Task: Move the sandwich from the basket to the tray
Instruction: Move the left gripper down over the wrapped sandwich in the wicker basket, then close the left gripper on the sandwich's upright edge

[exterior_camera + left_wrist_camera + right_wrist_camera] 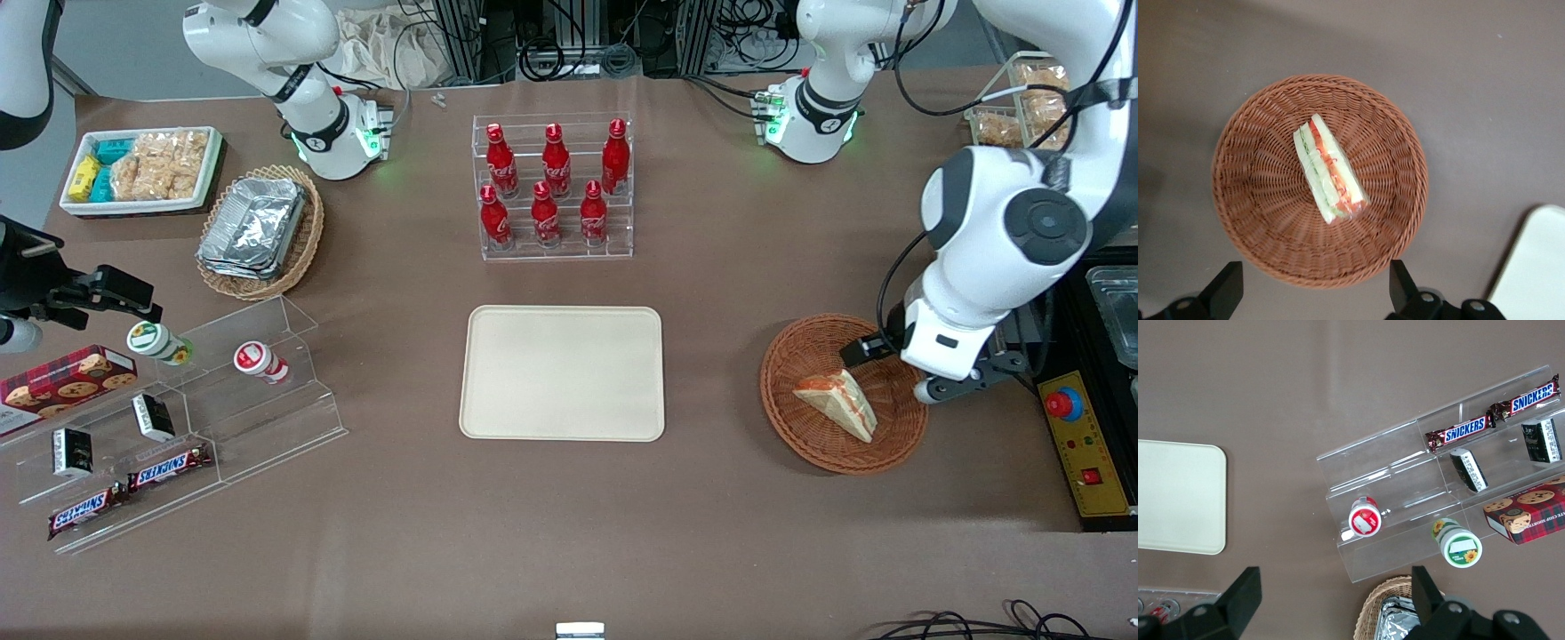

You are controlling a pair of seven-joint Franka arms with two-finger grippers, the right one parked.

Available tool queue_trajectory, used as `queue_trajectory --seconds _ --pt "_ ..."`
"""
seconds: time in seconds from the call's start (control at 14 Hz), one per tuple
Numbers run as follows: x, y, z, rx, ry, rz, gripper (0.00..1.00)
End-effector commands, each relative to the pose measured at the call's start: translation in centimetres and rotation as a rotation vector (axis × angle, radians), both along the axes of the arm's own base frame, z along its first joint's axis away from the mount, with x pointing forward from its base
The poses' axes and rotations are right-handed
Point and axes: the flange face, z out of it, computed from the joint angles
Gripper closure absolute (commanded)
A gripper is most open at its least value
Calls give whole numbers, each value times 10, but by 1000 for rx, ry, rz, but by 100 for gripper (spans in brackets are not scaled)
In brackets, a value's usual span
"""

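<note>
Front view: sandwich (837, 403) lies in the basket (805, 427), a round reddish-brown wicker bowl on the brown worktop (711, 284) toward the working arm's end. Claw (893, 369) hovers above the basket's rim on the working arm's side, holding nothing. Tray (562, 372) sits flat near the worktop's middle, well apart from the basket, nothing on it. Red bottles (551, 182) stand in a clear rack farther from the front camera than the tray.

Left wrist view: claw (1313, 293) with fingers (1225, 290) spread wide, gap much narrower than the basket (1258, 200). Nothing between them, no contact with the sandwich (1328, 170). Sandwich rests on its side near the basket's centre, white bread with orange-red and green layers, clear wrap. Tray corner (1531, 267) shows beside the basket, not touching.

Toward the parked arm's end: clear stepped stand (222, 409) with Snickers bars (133, 489), and a lighter wicker basket (307, 240) with foil trays.
</note>
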Motion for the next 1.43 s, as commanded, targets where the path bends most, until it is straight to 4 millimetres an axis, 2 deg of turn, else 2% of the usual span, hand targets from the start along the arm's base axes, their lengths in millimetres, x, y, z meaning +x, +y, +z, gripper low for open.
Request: queue_trajectory --seconds 0.0,0.29,0.71,1.36 --pt "-6 1 -29 22 -12 95 1" --pt "0 0 -57 21 -4 180 1" --pt "6 1 -85 -2 -5 262 1" --pt "4 4 -111 -9 -18 250 1"
